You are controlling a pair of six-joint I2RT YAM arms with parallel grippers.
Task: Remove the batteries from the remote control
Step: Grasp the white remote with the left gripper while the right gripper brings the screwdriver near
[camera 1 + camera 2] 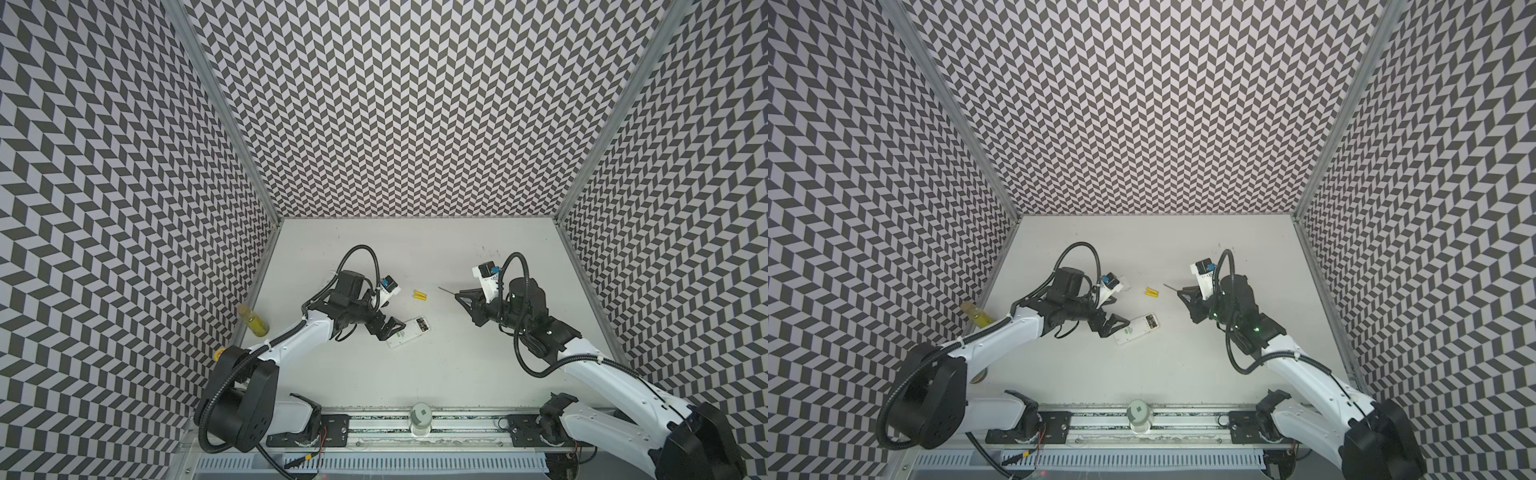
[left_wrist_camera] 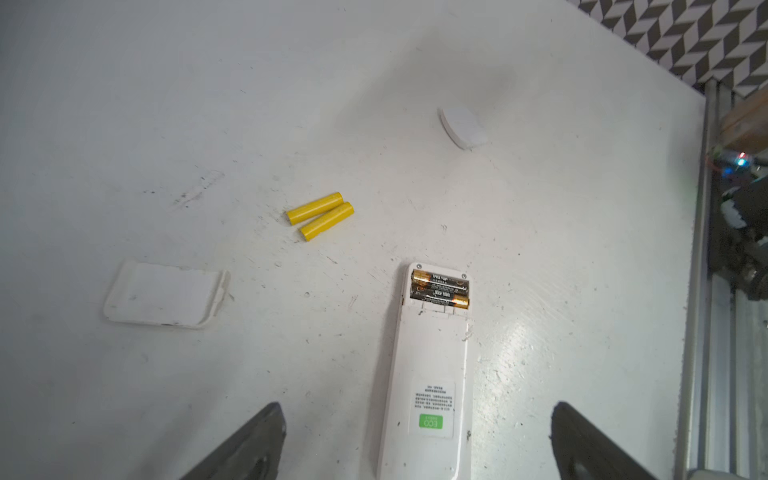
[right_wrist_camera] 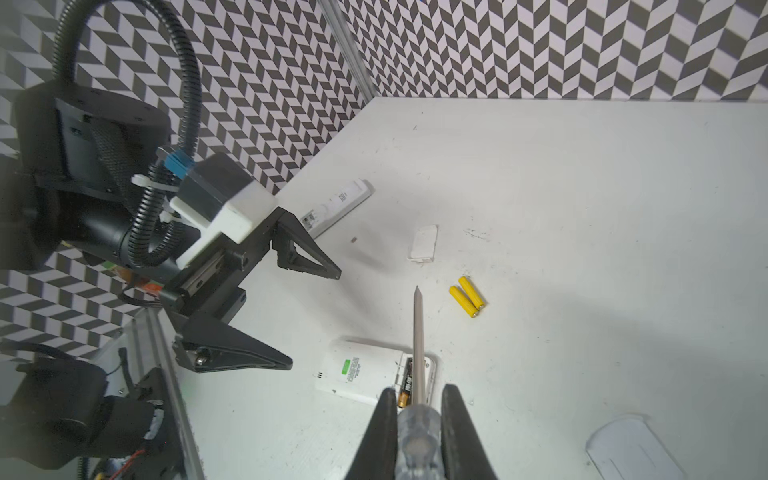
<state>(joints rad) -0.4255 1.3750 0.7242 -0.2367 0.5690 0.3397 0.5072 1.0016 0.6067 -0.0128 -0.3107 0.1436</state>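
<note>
Left wrist view: green ECO label (image 2: 431, 422) on remote (image 2: 428, 357), left end effector (image 2: 415, 405) agape; right end effector (image 3: 419, 388) clamps the screwdriver (image 3: 418, 357).

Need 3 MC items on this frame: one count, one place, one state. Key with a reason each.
1. How many yellow batteries lie loose on the table?
A) one B) two C) four

2. Where are the black batteries?
A) in the open compartment of the remote B) on the table beside the yellow ones C) standing upright on the table

3. What state is the right gripper in?
A) open, empty B) shut on the screwdriver C) shut on a battery

Key:
1 B, a pair lies side by side.
2 A, both sit in the uncovered bay.
3 B, its fingers clamp the clear handle.
</note>
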